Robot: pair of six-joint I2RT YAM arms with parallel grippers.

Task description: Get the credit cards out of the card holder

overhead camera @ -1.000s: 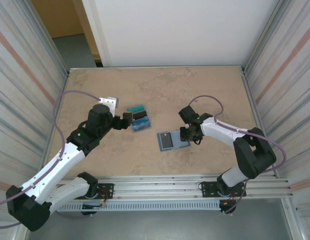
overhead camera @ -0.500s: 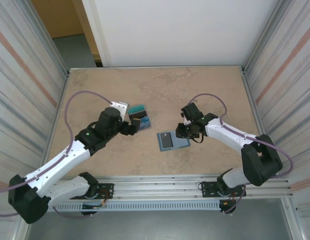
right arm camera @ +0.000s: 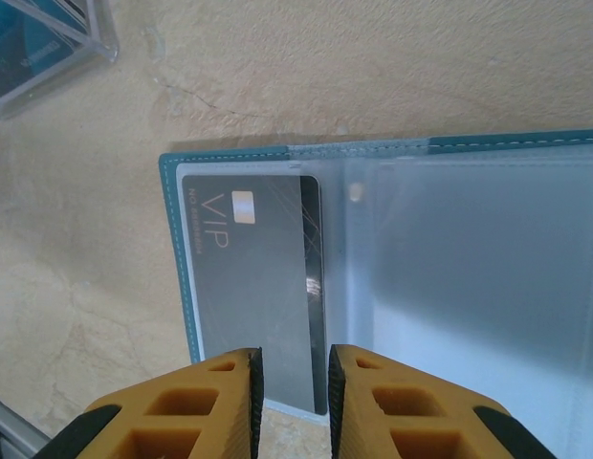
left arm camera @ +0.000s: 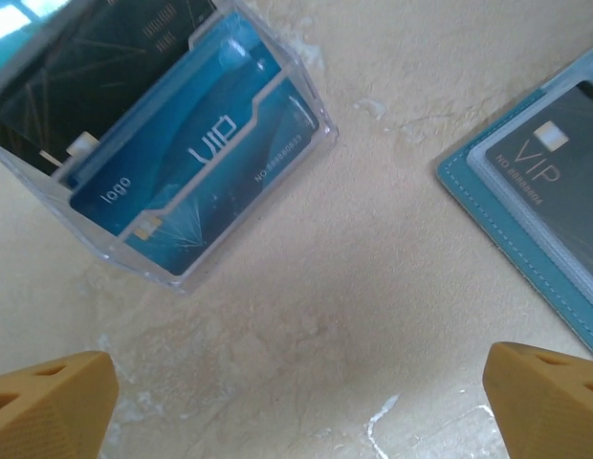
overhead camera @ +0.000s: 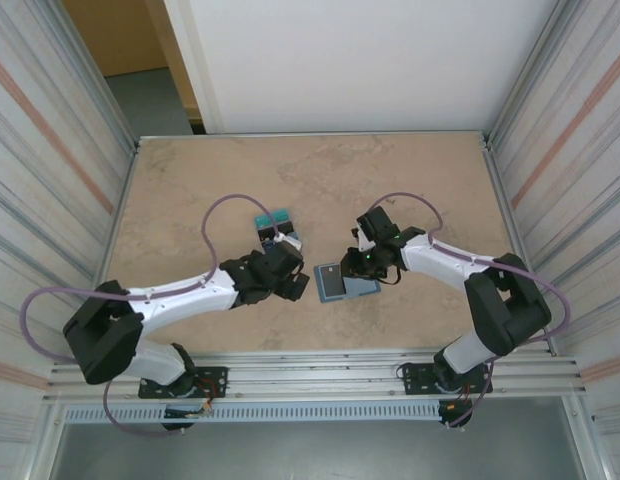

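Note:
The card holder (overhead camera: 348, 283) lies open on the table, steel-blue with clear inner sleeves (right arm camera: 488, 287). A dark grey VIP credit card (right arm camera: 249, 287) sits in its left sleeve and also appears at the edge of the left wrist view (left arm camera: 555, 158). My right gripper (right arm camera: 295, 382) hovers over this card's right edge, jaws a narrow gap apart and nothing pinched; from above it is at the holder's top edge (overhead camera: 362, 264). My left gripper (left arm camera: 296, 392) is wide open over bare table, just left of the holder (overhead camera: 290, 286). More credit cards, blue (left arm camera: 196, 167) and black (left arm camera: 96, 76), stand in a clear box.
The clear plastic box (overhead camera: 277, 232) stands behind my left gripper, close to the left forearm. Corrugated walls (overhead camera: 60, 180) close the table's left and right sides. Open tabletop (overhead camera: 390, 180) lies at the back.
My left arm has swung right and low, past the clear box to the holder's left side. My right gripper's jaws have narrowed over the card.

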